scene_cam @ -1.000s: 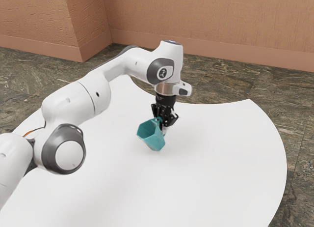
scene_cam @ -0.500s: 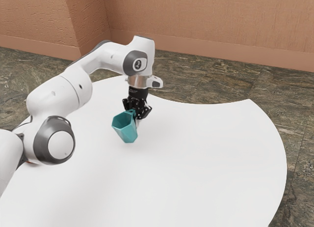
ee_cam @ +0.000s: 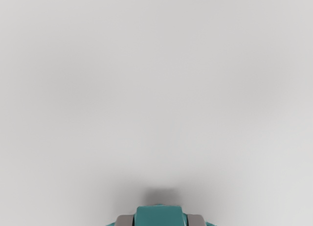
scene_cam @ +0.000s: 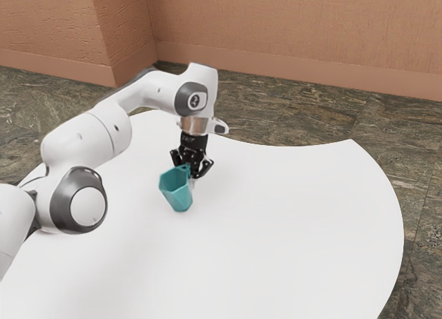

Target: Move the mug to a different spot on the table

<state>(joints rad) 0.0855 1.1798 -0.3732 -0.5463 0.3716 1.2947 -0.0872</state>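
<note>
Carrying looks almost done: black two-finger gripper (scene_cam: 191, 168) pinches the handle of the tilted teal faceted mug (scene_cam: 176, 191), at or just above the round white table (scene_cam: 311, 215); setting down and release are left.

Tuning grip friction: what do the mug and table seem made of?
The mug: teal, faceted, smooth, like glazed ceramic or hard plastic; the render leaves it open. The table: plain white, matte, no grain, perhaps laminate or painted board.
</note>
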